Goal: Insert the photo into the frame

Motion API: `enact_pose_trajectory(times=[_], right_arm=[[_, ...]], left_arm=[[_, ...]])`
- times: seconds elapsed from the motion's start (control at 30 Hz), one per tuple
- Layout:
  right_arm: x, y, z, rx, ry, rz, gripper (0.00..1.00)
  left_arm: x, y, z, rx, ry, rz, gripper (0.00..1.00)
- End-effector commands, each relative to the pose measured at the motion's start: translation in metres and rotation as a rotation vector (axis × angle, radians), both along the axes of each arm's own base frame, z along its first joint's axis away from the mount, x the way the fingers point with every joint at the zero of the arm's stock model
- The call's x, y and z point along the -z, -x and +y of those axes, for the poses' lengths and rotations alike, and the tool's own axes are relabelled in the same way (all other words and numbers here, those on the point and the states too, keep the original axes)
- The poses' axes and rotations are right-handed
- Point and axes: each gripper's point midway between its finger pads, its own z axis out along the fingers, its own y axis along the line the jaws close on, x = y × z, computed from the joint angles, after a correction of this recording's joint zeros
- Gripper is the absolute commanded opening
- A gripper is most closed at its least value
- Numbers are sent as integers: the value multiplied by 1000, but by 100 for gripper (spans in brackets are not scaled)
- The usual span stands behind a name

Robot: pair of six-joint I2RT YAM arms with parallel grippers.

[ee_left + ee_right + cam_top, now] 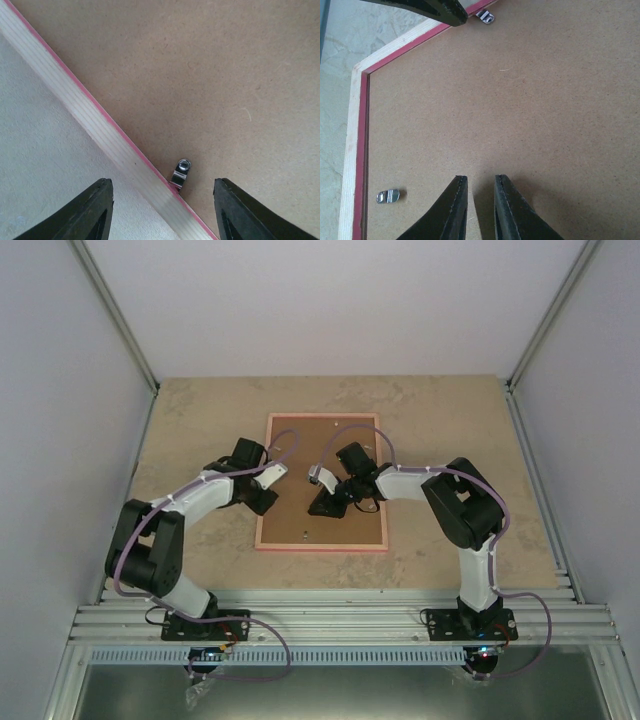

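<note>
The frame lies face down on the table, showing its pale wood back with a pink inner edge. The brown backing board fills it. The photo is hidden. My left gripper is open and empty over the frame's left rail, its fingers either side of a metal clip. My right gripper is low over the middle of the board. Its fingers are almost together, with nothing between them.
The beige table surrounds the frame, with grey walls on both sides and behind. One more metal clip shows on the board in the right wrist view, near a corner.
</note>
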Motion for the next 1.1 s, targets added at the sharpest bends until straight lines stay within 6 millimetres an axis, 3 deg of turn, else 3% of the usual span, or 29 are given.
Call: enact_pose_trajectory(times=[0.0, 0.6, 0.87, 1.07], right_arm=[[18, 4, -16, 22, 76, 20, 18], [34, 5, -20, 63, 99, 58, 17], [36, 5, -22, 63, 107, 54, 17], [34, 4, -21, 57, 105, 49, 17]], left_arm=[[13, 5, 10, -17, -48, 36, 58], [50, 13, 39, -284, -137, 114, 41], [57, 7, 34, -308, -107, 111, 29], [46, 4, 31, -293, -84, 77, 22]])
